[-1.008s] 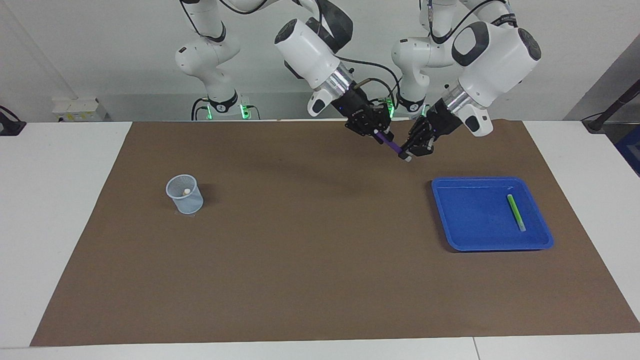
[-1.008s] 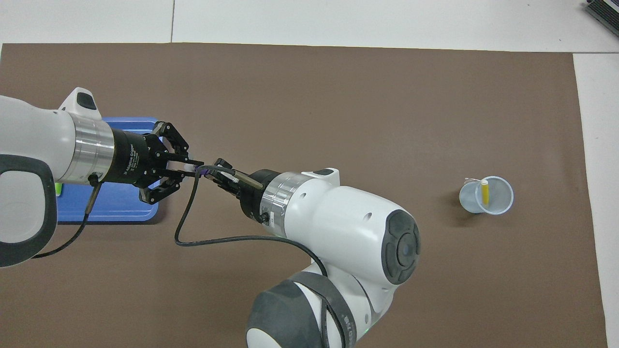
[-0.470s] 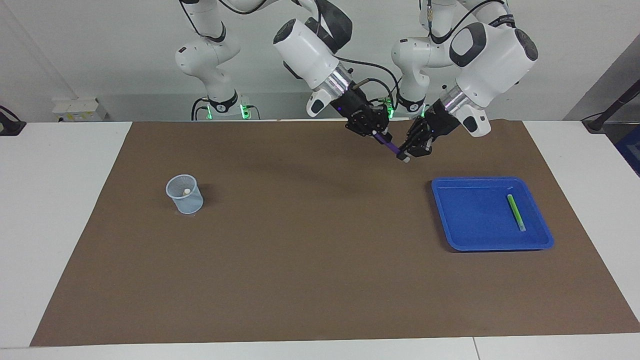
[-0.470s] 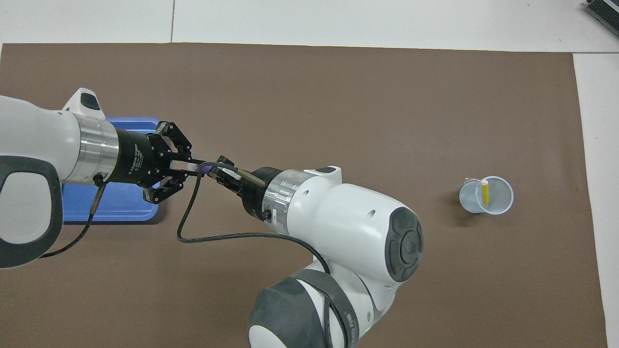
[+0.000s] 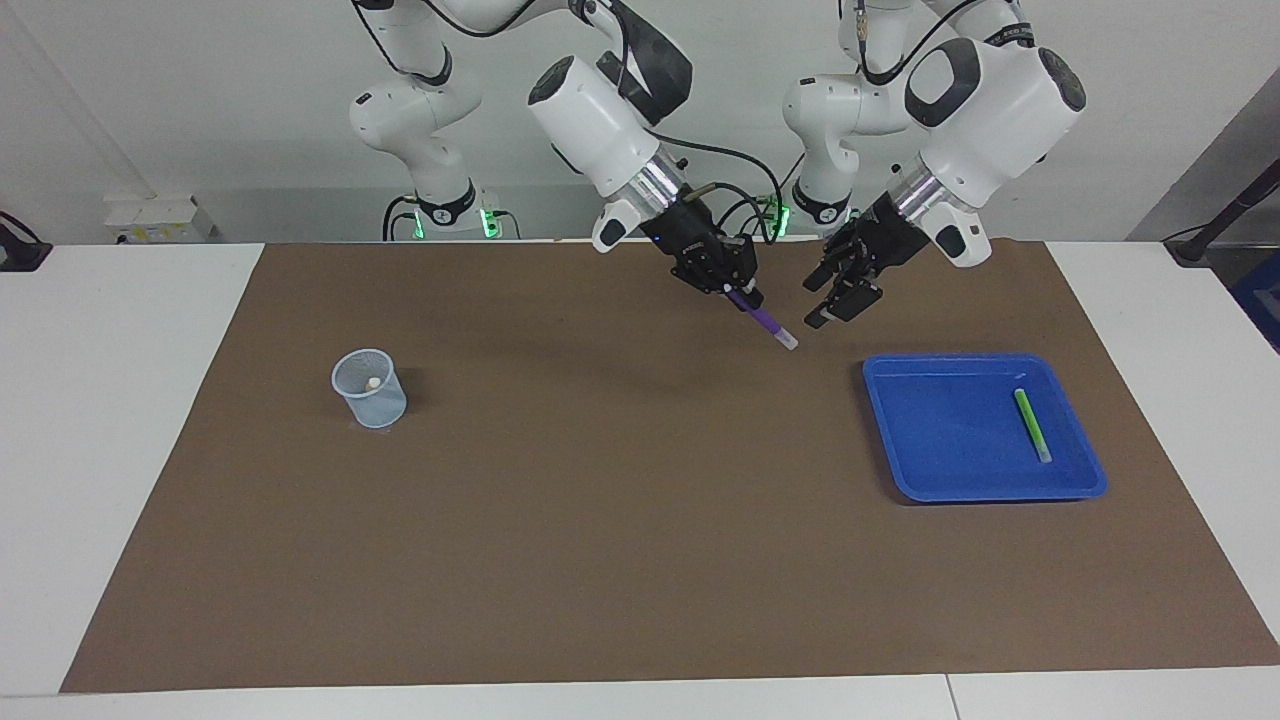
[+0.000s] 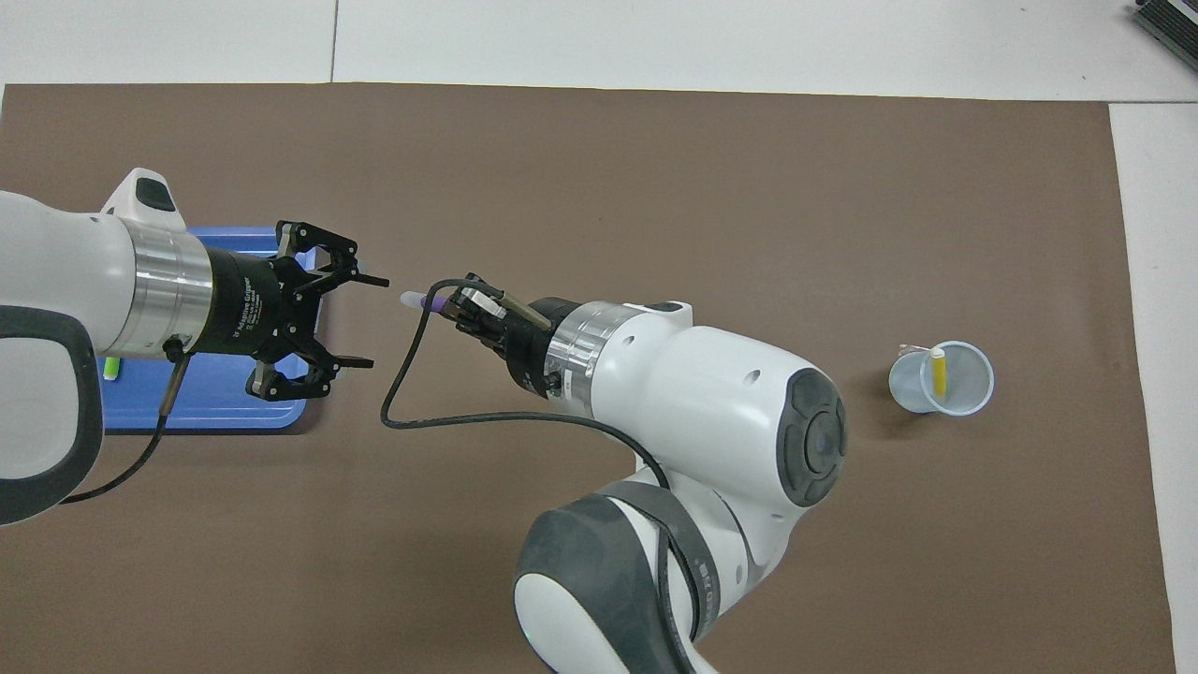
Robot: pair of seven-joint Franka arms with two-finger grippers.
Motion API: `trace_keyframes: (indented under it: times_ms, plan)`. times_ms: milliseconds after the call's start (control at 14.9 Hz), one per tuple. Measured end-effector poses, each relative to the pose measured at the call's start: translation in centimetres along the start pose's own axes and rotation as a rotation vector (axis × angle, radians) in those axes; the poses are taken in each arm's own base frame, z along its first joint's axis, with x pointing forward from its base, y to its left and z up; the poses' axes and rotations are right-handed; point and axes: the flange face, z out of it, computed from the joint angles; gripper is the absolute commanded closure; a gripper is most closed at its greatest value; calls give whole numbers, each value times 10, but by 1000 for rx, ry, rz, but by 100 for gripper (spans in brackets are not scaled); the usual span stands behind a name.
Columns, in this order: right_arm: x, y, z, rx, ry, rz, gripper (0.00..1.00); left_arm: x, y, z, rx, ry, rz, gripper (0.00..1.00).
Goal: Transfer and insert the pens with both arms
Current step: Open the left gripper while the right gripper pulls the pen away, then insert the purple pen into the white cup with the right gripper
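Note:
My right gripper [image 5: 742, 291] [image 6: 460, 309] is shut on the purple pen [image 5: 766, 323] [image 6: 419, 300], which hangs slanted over the brown mat with its pale cap end pointing down toward the tray. Beside it my left gripper [image 5: 822, 300] [image 6: 374, 321] stands open with nothing between its fingers, a short gap away from the pen's cap end. The green pen [image 5: 1031, 424] lies in the blue tray [image 5: 940, 430] [image 6: 225, 412]. The yellow pen [image 6: 938, 373] stands in the clear cup [image 5: 370, 389] [image 6: 942, 378] at the right arm's end of the table.
A brown mat [image 5: 620, 520] covers most of the white table. Two smaller white arm bases with green lights [image 5: 445, 215] stand at the robots' edge. A black cable [image 6: 412, 412] loops from the right wrist.
My left gripper has opened and let go of the purple pen's cap end. My right gripper has carried the pen a little toward the cup, away from the left gripper.

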Motion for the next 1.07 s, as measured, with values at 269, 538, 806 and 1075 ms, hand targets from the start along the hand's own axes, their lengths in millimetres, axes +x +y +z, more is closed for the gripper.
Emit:
trace_keyframes:
  times_ms: [269,538,806,1075]
  plan:
    - [38,24,-4,-96,-53,-119,92,1,0,0,0,2,29,0]
    - [83,56,-18,-171,-79,-166,92,26,-5,-7,7,8,240,0]
    - [135,98,-52,-380,-123,-293,92,73,-25,-23,54,57,511,0]
    - [198,155,-130,-577,-225,-474,92,115,-41,-39,114,122,724,0]
